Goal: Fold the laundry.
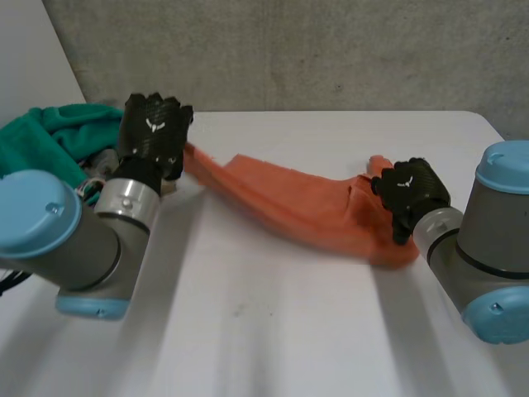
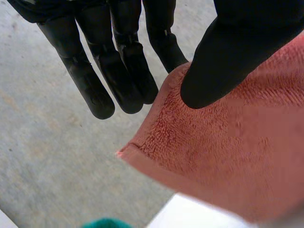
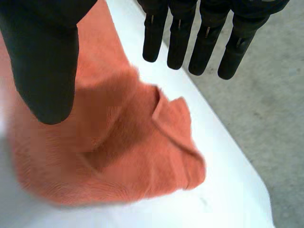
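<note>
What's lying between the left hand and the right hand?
The orange towel, running from the left hand to the right hand over the white table, with nothing else there; the head view shows it.

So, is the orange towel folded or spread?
Neither neatly: the orange towel hangs stretched and rumpled, one corner pinched by the left hand, its other end bunched on the table by the right hand.
</note>
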`<state>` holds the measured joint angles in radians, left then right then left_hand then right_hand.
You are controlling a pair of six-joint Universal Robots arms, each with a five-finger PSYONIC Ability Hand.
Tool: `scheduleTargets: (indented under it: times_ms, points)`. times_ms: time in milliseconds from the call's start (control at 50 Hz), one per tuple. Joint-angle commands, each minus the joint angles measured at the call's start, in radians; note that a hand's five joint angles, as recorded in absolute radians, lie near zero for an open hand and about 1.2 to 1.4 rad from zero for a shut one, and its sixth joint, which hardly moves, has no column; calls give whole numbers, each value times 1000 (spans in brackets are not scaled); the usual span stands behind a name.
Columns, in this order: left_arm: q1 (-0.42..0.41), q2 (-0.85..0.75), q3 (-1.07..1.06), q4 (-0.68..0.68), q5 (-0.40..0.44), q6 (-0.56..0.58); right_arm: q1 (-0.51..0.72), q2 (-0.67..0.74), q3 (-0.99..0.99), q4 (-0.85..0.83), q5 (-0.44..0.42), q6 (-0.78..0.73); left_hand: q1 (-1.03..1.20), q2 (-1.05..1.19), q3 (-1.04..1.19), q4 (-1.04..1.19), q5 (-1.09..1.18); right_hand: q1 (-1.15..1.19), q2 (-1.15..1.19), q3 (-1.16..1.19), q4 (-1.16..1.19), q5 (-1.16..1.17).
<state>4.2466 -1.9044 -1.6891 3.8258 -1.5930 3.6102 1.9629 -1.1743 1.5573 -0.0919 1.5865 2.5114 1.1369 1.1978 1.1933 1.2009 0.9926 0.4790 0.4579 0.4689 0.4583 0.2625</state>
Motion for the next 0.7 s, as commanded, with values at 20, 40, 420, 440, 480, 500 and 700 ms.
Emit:
scheduleTargets:
  times_ms: [20, 40, 420, 440, 480, 500, 700]
  points:
    - [10, 88, -81, -40, -1, -2, -10, -54, -147, 269, -19, -66, 259, 198, 203, 195, 229, -12, 9, -2, 8, 30]
    - [12, 97, -86, -46, -1, -2, -10, -57, -167, 300, -23, -80, 259, 198, 203, 195, 229, -12, 9, -2, 8, 30]
    - [9, 196, -138, -124, 1, -5, -15, 347, -601, 317, -344, -421, 259, 198, 203, 195, 229, 64, 85, 74, 85, 106]
    - [9, 196, -138, -124, 1, -5, -15, 375, -620, 317, -352, -422, 259, 198, 203, 195, 229, 67, 88, 77, 88, 109]
    - [9, 196, -139, -124, -1, -5, -18, 459, -680, 319, -358, -425, 259, 198, 203, 195, 229, 73, 94, 83, 93, 115]
    - [9, 196, -139, -124, 1, -5, -19, 488, -703, 322, -358, -427, 259, 198, 203, 195, 229, 79, 100, 89, 99, 121]
    - [44, 194, -138, -123, 1, -5, -50, 645, -849, 316, -358, -467, 259, 198, 203, 195, 229, 866, 887, 876, 887, 908]
